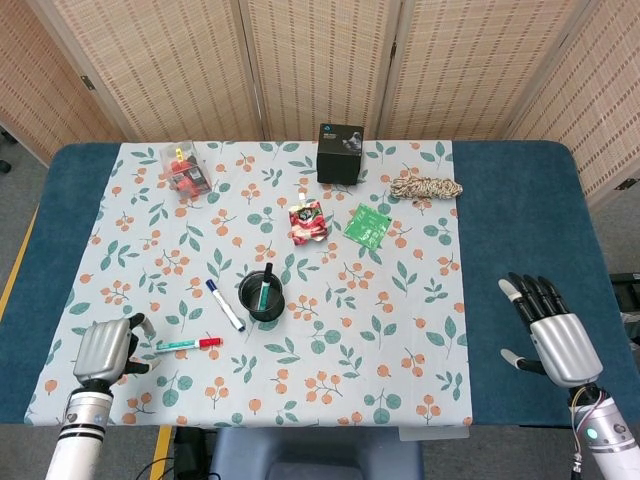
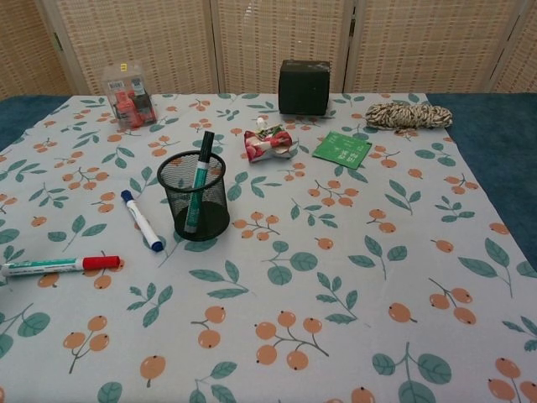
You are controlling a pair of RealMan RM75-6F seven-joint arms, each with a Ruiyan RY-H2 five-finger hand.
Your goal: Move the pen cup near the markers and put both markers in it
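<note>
Two hands at the table edge, neither holding anything; three markers counted.

Left hand (image 1: 105, 348), fingers curled in on nothing, is just beside the red-capped marker (image 1: 188, 345), which is left of the pen cup (image 1: 263, 297). Right hand (image 1: 548, 330), fingers spread, hovers well right of the cup. The blue-capped marker (image 1: 225, 304) lies just left of the cup. The cup, one black mesh pot, holds a green marker (image 2: 199, 183) leaning. No writing legible.
</note>
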